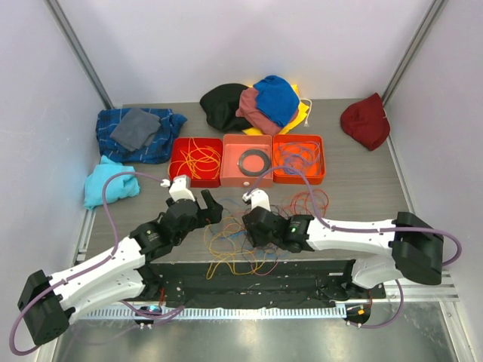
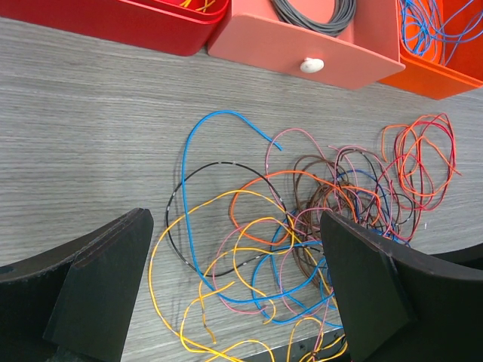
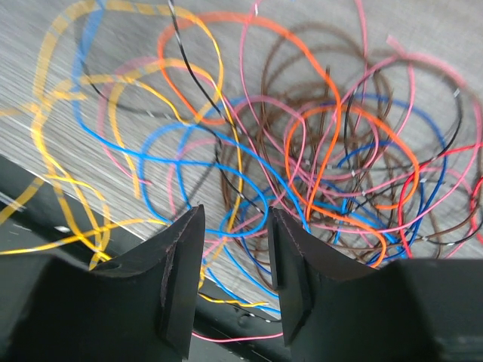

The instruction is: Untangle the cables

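At the near edge of the tabletop (image 1: 362, 197), the cables (image 2: 302, 219) lie in 1 loose tangle. The left fingers (image 2: 98, 294) hover above it, released and spread wide. The right fingers (image 3: 181, 279) stand narrowly apart, grasping nothing. Farther back sit 3 red trays (image 1: 247, 181).

Three trays (image 1: 172, 162) in a row, one black ring (image 1: 241, 160), about eight cloths (image 1: 366, 121) across upper frame, cables (image 1: 226, 243) beyond counting.
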`<state>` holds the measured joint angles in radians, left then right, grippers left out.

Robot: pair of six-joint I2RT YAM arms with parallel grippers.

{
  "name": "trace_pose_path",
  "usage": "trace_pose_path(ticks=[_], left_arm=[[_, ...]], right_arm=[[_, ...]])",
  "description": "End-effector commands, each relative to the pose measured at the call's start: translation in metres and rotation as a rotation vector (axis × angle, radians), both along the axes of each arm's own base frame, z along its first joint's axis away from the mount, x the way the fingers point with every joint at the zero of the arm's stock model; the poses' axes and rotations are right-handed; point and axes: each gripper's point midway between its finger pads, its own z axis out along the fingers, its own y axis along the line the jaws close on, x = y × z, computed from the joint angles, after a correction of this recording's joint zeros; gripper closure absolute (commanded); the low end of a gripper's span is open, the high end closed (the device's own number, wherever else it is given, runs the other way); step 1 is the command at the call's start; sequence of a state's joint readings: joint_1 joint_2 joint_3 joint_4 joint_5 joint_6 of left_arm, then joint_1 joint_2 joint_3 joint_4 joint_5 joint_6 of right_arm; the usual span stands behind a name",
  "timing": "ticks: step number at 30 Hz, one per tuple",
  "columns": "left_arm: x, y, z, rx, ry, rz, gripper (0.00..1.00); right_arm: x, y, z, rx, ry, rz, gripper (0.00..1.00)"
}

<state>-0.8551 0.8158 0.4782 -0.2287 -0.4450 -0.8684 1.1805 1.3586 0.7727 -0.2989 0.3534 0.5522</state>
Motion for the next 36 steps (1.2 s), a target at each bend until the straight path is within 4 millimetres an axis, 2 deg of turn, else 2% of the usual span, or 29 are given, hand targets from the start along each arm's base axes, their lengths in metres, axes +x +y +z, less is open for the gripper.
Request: trace_pose_path(ticks=[1, 9, 14, 20, 23, 24, 26, 27, 29, 30, 31, 32, 35, 36], left_arm=[[0.006, -0.005, 0.013, -0.049, -0.025, 0.017, 0.02], [0.005, -0.002, 0.015, -0.052, -0.033, 0.022, 0.02], [0.004, 0.000, 0.015, -0.051, -0.034, 0.025, 0.02], [0.002, 0.005, 0.016, -0.053, -0.044, 0.035, 0.02], [0.002, 0.005, 0.017, -0.062, -0.051, 0.037, 0.02], [0.002, 0.005, 0.016, -0.062, -0.051, 0.037, 0.02], [0.003, 0.004, 0.017, -0.067, -0.053, 0.034, 0.02], [0.003, 0.003, 0.017, -0.067, -0.052, 0.033, 0.02], [0.004, 0.002, 0.018, -0.070, -0.055, 0.033, 0.02], [0.004, 0.001, 0.018, -0.070, -0.052, 0.027, 0.02], [0.005, 0.000, 0.020, -0.075, -0.059, 0.026, 0.02], [0.005, -0.001, 0.020, -0.073, -0.059, 0.023, 0.02], [0.006, -0.003, 0.024, -0.077, -0.072, 0.016, 0.02], [0.007, -0.003, 0.026, -0.079, -0.077, 0.014, 0.02]], right_arm=[[-0.004, 0.003, -0.010, -0.006, 0.010, 0.011, 0.54], [0.006, 0.006, -0.018, -0.046, -0.032, 0.008, 0.54], [0.012, 0.012, -0.033, -0.071, -0.022, 0.009, 0.57], [0.016, 0.011, -0.016, -0.046, -0.048, -0.013, 0.85], [0.016, 0.012, 0.014, -0.002, -0.079, -0.024, 0.87], [0.019, 0.014, 0.036, 0.037, -0.111, -0.035, 0.86], [0.018, 0.010, 0.052, 0.033, -0.128, -0.036, 0.86], [0.019, 0.012, 0.076, 0.074, -0.156, -0.034, 0.87], [0.020, 0.002, 0.092, 0.063, -0.181, -0.043, 0.87], [0.022, 0.002, 0.110, 0.087, -0.200, -0.050, 0.87], [0.023, -0.008, 0.121, 0.071, -0.224, -0.062, 0.87], [0.025, -0.010, 0.137, 0.088, -0.245, -0.068, 0.88], [0.030, -0.031, 0.169, 0.070, -0.312, -0.101, 0.90], [0.032, -0.034, 0.190, 0.098, -0.339, -0.110, 0.90]])
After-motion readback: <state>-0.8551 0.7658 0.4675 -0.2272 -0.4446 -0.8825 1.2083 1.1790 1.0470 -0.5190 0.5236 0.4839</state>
